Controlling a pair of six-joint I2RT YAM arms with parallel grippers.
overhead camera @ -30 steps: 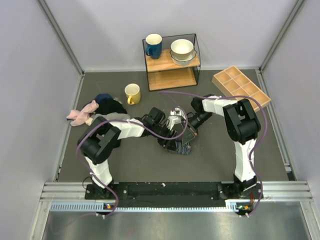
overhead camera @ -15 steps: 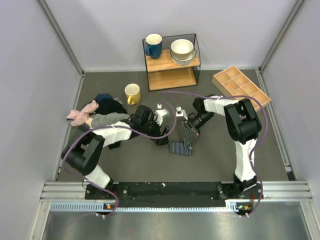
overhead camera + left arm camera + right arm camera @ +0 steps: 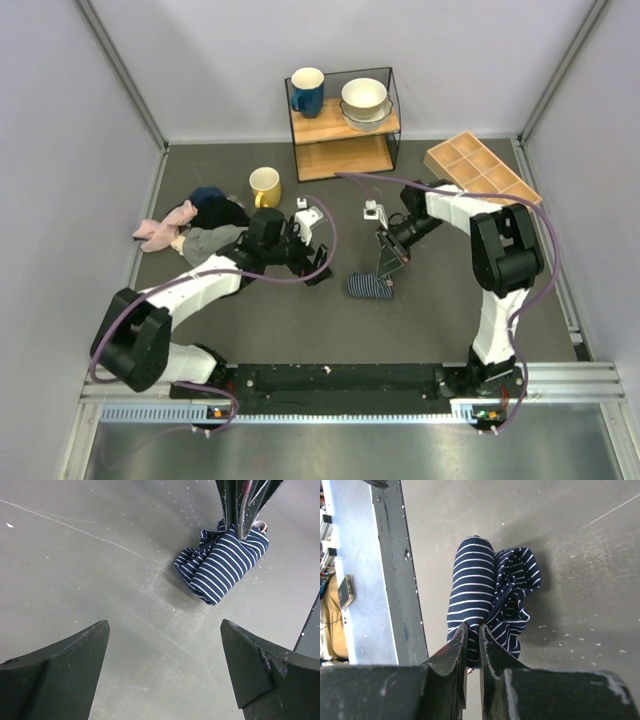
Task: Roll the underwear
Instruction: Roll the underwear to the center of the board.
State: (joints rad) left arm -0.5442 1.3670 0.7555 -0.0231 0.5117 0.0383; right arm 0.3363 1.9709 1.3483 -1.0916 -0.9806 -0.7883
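The underwear is a small navy roll with white stripes just off the grey table, also in the left wrist view and the right wrist view. My right gripper points down at its far end, jaws nearly closed and pinching the fabric's edge. My left gripper is open and empty, a short way left of the roll over bare table.
A pile of clothes, pink, grey and dark, lies at the left. A yellow mug stands behind it. A shelf with a blue mug and bowls is at the back. A wooden tray sits back right.
My left gripper let go of the underwear and drew back to the left, open. My right gripper shifted right and stays pinched on the roll, which it now holds just off the table.
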